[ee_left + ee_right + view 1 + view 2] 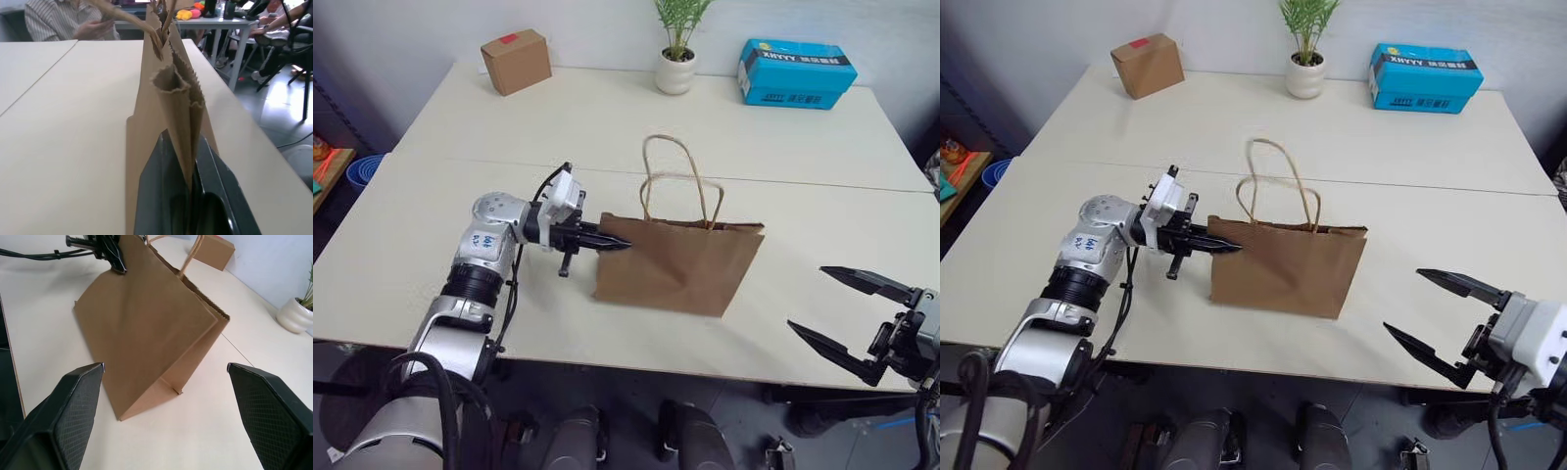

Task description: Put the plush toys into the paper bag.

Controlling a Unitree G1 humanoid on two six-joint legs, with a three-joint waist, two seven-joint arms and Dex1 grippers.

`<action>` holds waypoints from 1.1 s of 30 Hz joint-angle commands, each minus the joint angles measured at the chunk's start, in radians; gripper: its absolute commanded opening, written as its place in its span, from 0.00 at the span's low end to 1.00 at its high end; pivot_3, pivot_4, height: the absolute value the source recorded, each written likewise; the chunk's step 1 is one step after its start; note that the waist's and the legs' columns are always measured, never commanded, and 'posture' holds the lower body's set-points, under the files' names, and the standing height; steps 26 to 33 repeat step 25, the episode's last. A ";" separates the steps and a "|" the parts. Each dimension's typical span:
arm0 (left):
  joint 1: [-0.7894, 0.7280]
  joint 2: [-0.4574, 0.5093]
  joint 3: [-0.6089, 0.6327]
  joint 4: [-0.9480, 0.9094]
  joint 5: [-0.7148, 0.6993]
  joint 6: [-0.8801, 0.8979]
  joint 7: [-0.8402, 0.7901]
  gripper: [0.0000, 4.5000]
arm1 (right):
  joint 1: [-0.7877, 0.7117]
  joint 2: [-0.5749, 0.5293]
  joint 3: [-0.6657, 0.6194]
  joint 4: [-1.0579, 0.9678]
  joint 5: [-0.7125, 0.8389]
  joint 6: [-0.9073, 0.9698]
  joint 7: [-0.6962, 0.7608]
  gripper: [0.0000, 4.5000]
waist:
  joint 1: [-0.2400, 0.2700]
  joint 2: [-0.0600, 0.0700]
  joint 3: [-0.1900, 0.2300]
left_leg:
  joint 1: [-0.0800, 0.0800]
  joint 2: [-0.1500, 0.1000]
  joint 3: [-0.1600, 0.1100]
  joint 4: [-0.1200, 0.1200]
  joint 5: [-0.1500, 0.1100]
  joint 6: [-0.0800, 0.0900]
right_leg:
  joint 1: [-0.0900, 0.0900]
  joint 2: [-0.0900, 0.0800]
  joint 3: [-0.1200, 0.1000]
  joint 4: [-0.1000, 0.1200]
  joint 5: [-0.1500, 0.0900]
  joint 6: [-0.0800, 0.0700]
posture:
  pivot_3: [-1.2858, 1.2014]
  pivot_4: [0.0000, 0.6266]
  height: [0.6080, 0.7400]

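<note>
Head views: paper bag (680,264) stands upright mid-counter (431,225), handles up. Left gripper (612,242) reaches in level, jaws clenched on bag's upper side edge, likely to steady it or pull mouth open for loading. Right gripper (847,313) hangs off near counter edge, jaws spread wide, nothing in them.

Left wrist view: folded gusset edge pinched between fingers (161,196); mouth looks nearly flat.

Right wrist view: bag's broad face ahead, free to approach. Plush toys unplaced; not on this counter.
</note>
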 commanded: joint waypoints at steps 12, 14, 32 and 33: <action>0.140 0.164 0.123 -0.258 -0.051 0.100 0.026 0.68 | -0.089 -0.018 0.079 0.116 0.051 0.023 0.008 0.92 | -0.009 0.000 0.000 | 0.001 0.000 0.002 0.001 0.000 0.001 | -0.001 -0.001 0.003 0.001 0.000 0.000 | 0.52 0.24 1.00; 0.254 0.226 0.204 -0.387 -0.062 0.160 0.125 0.82 | -0.138 -0.049 0.092 0.178 0.039 0.007 0.046 0.99 | -0.010 0.000 0.000 | 0.000 0.000 0.001 0.001 0.000 0.001 | 0.000 -0.001 0.003 0.001 0.000 0.000 | 0.52 0.24 1.00; 0.815 0.430 0.550 -0.788 -0.076 0.282 0.333 1.00 | -0.410 -0.216 0.196 0.617 -0.056 -0.172 0.361 1.00 | -0.006 0.001 0.000 | 0.001 0.001 -0.001 0.001 -0.001 0.000 | 0.001 -0.008 0.003 -0.002 0.000 0.000 | 0.52 0.24 1.00; 0.815 0.430 0.550 -0.788 -0.076 0.282 0.333 1.00 | -0.410 -0.216 0.196 0.617 -0.056 -0.172 0.361 1.00 | -0.006 0.001 0.000 | 0.001 0.001 -0.001 0.001 -0.001 0.000 | 0.001 -0.008 0.003 -0.002 0.000 0.000 | 0.52 0.24 1.00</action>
